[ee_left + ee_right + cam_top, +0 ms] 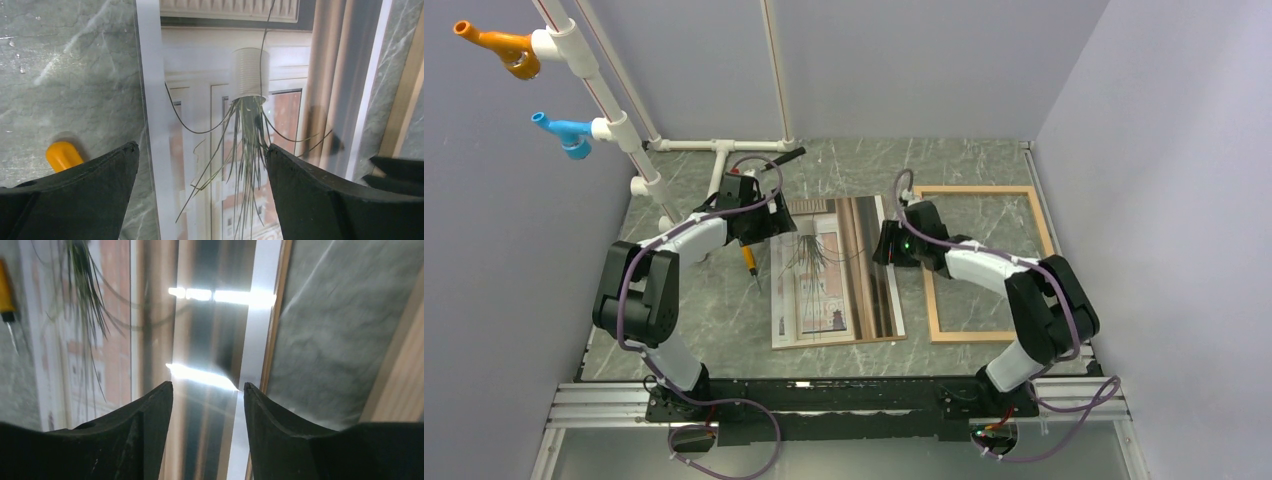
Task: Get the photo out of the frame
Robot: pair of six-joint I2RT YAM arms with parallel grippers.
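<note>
The photo (834, 275) lies flat on the marble table, outside the frame, showing a wispy plant and brown stripes under glare. The light wood frame (972, 190) lies empty to its right, apart from it. My left gripper (769, 225) is open over the photo's upper left part; in the left wrist view (202, 147) its jaws straddle the photo's (250, 125) left border and hold nothing. My right gripper (886, 245) is open over the photo's right edge; in the right wrist view (207, 385) it holds nothing above the striped part (150, 315), with the frame (400, 375) at the far right.
An orange-handled screwdriver (749, 258) lies just left of the photo, also in the left wrist view (62, 155). A white pipe structure (614, 110) with orange and blue fittings stands at the back left. A black tool (789, 155) lies near the back pipe.
</note>
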